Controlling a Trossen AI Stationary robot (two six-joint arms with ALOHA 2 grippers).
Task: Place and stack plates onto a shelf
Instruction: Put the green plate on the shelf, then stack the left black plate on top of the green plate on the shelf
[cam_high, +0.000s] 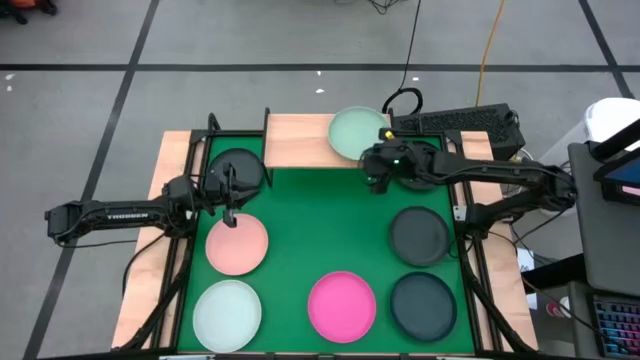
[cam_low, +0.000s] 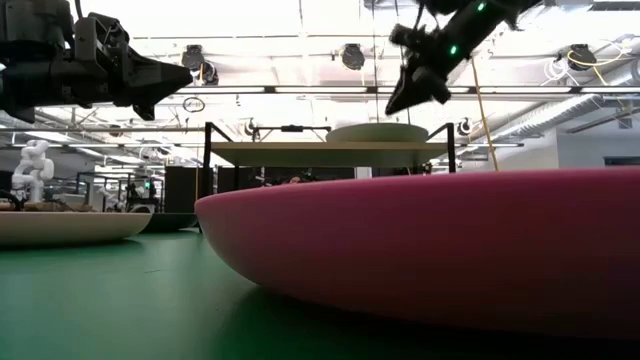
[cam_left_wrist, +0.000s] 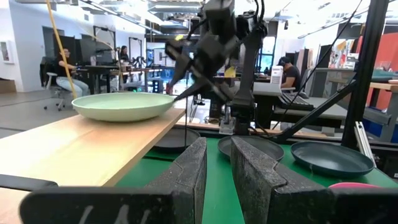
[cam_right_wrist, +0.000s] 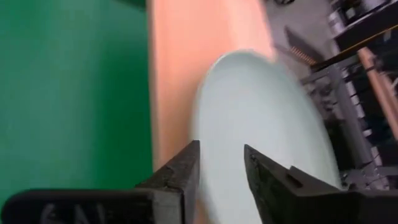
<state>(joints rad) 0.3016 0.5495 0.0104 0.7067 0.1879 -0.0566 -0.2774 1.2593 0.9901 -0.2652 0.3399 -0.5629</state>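
Note:
The mint green plate (cam_high: 357, 132) (cam_left_wrist: 121, 104) (cam_right_wrist: 261, 124) rests flat on the right half of the light-wood shelf (cam_high: 300, 140) (cam_low: 300, 152). My right gripper (cam_high: 378, 168) (cam_low: 405, 95) (cam_right_wrist: 221, 165) is open and hovers just above the plate's near rim, pointing down at a slant and touching nothing. My left gripper (cam_high: 228, 200) (cam_left_wrist: 217, 155) hangs above the mat between a black plate (cam_high: 237, 170) and the pale pink plate (cam_high: 237, 243). It holds nothing, and its fingers stand a narrow gap apart.
Flat on the green mat lie a whitish plate (cam_high: 227, 315), the magenta plate (cam_high: 342, 305) (cam_low: 430, 250) and two dark grey plates (cam_high: 420, 235) (cam_high: 423, 305). The shelf's left half is bare wood. Black frame bars edge the mat. People sit at desks in the room beyond.

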